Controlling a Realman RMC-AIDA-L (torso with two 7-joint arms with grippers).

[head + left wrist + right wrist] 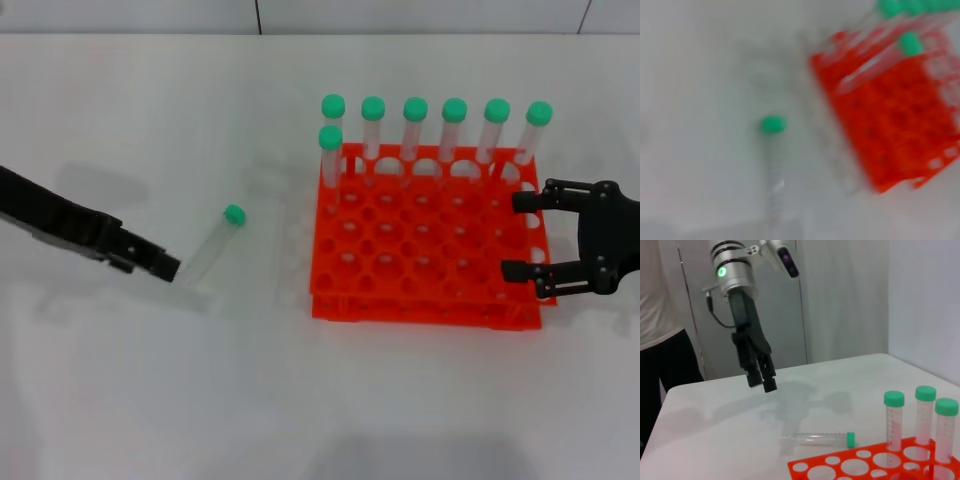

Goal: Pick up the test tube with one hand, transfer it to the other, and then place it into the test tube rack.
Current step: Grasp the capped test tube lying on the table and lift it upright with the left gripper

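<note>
The test tube (210, 250) lies on the white table left of the rack, its green cap (233, 214) pointing away from me. It also shows in the left wrist view (774, 170) and the right wrist view (817, 438). My left gripper (165, 267) is by the tube's bottom end; the right wrist view shows this gripper (765, 382) hovering above the table, apart from the tube. My right gripper (527, 235) is open and empty over the right edge of the orange-red test tube rack (425, 290).
Several green-capped tubes (414, 125) stand in the rack's back row, and one more (331, 150) stands just in front at its left end. A person in dark trousers (665, 365) stands beyond the table's left side.
</note>
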